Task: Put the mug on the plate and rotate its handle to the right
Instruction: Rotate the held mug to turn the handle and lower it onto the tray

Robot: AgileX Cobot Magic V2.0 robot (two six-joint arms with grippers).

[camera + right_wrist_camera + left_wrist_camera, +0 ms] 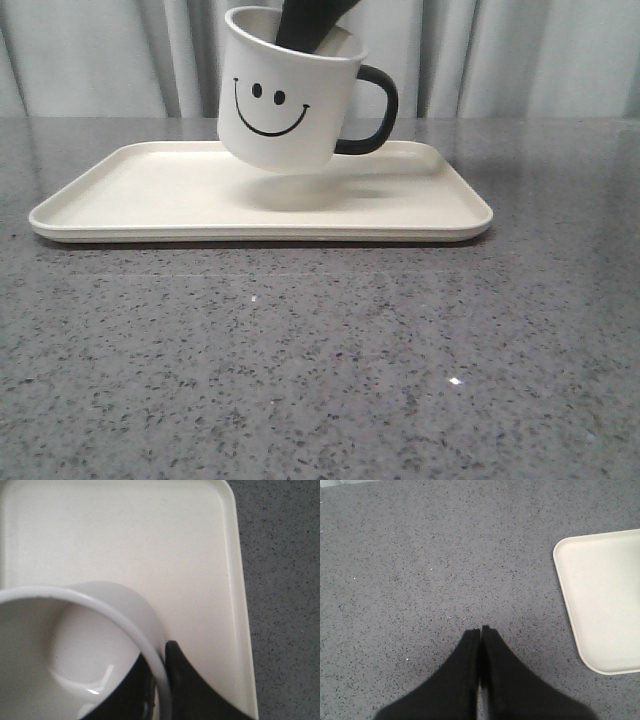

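The right gripper (161, 680) is clamped on the rim of the white cylindrical mug (285, 100) with the black smiley face, one finger inside and one outside, holding it tilted in the upper centre of the front view, clear of the cream rectangular plate (120, 215) and above it, judged ready for lowering. Its glossy black C-shaped handle (378, 108) already points to frame right. The left gripper (480, 632) hovers closed and empty over the speckled grey table (420, 555), beside the plate's corner.
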